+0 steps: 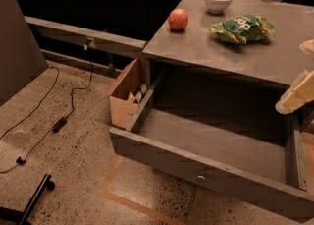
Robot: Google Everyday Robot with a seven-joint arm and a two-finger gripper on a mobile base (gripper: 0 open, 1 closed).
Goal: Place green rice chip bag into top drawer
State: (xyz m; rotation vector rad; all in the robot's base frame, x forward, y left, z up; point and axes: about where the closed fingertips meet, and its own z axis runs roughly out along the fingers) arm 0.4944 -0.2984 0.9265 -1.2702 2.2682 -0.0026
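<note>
The green rice chip bag [242, 28] lies crinkled on the grey counter top [245, 62], toward its back right. The top drawer [216, 145] is pulled wide open below the counter, with nothing in it; its small round metal knob [201, 178] shows on the front panel. My gripper [297, 95] is at the right edge of the view, over the drawer's right side and in front of the counter edge, well short of the bag and holding nothing.
A red apple [178, 19] and a white bowl [218, 0] stand on the counter, left of and behind the bag. A brown cardboard box [125, 96] sits on the floor against the drawer's left side. Cables [59, 121] lie on the speckled floor at left.
</note>
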